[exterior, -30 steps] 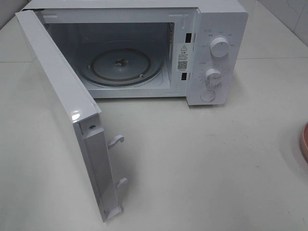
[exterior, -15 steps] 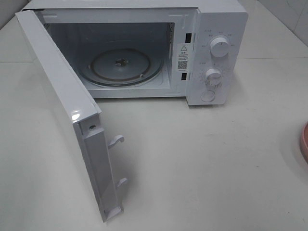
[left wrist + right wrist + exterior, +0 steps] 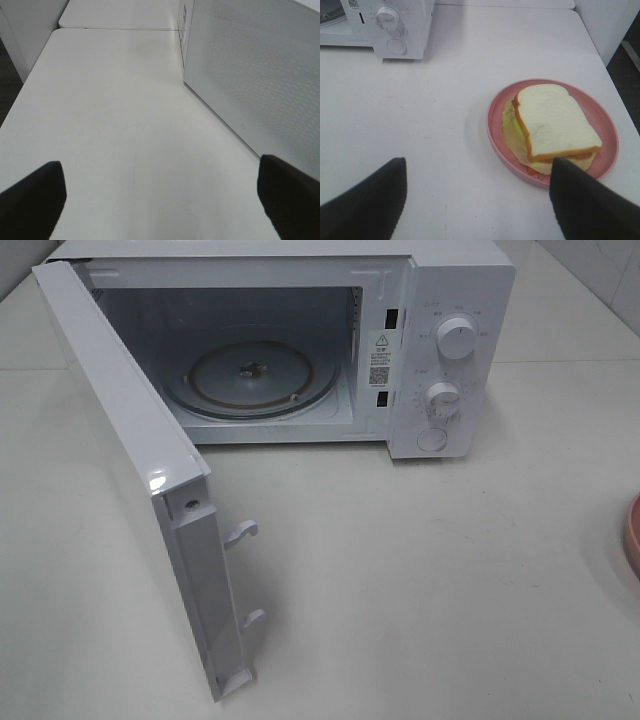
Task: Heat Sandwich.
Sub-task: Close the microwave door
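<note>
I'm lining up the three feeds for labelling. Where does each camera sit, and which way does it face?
Exterior high: mounted above, looking down at the open microwave on the table; no arm shows.
Left wrist: low beside the microwave door, facing along the table; the left gripper shows, open.
Right wrist: above the table, facing the sandwich on the pink plate; the right gripper shows, open.
Shared: the exterior and right wrist views both show the microwave's dials and the plate.

Soft even overhead light; glare spot on microwave door (image 3: pixel 157 480); wrist views slightly blurred
</note>
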Tool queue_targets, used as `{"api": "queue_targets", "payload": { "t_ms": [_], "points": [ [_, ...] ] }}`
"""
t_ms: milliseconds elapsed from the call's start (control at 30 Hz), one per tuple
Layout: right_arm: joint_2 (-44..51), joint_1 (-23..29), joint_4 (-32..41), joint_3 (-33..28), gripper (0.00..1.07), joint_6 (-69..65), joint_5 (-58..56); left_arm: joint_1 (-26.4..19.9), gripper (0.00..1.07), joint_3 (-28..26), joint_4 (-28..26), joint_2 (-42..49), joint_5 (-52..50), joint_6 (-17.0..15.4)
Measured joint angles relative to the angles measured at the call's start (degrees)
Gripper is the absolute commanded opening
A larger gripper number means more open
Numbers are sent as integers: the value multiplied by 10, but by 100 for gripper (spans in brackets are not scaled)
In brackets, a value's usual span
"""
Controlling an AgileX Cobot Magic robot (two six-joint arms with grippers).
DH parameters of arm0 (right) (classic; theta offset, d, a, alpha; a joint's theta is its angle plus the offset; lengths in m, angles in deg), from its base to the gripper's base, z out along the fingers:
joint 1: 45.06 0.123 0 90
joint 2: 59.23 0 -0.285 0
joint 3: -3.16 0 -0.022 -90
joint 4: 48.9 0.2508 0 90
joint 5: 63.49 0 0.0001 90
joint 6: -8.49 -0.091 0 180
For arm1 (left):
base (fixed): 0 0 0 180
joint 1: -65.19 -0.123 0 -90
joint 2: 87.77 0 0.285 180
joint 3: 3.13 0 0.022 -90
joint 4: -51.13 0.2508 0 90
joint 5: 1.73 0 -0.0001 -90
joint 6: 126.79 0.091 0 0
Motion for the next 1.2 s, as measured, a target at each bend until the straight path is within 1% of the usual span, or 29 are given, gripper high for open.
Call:
{"api": "queue_targets", "payload": {
  "t_ms": [1200],
  "points": [
    [0,0,1,0,76,0,4,0,98,0,0,0,0,0]
  ]
}}
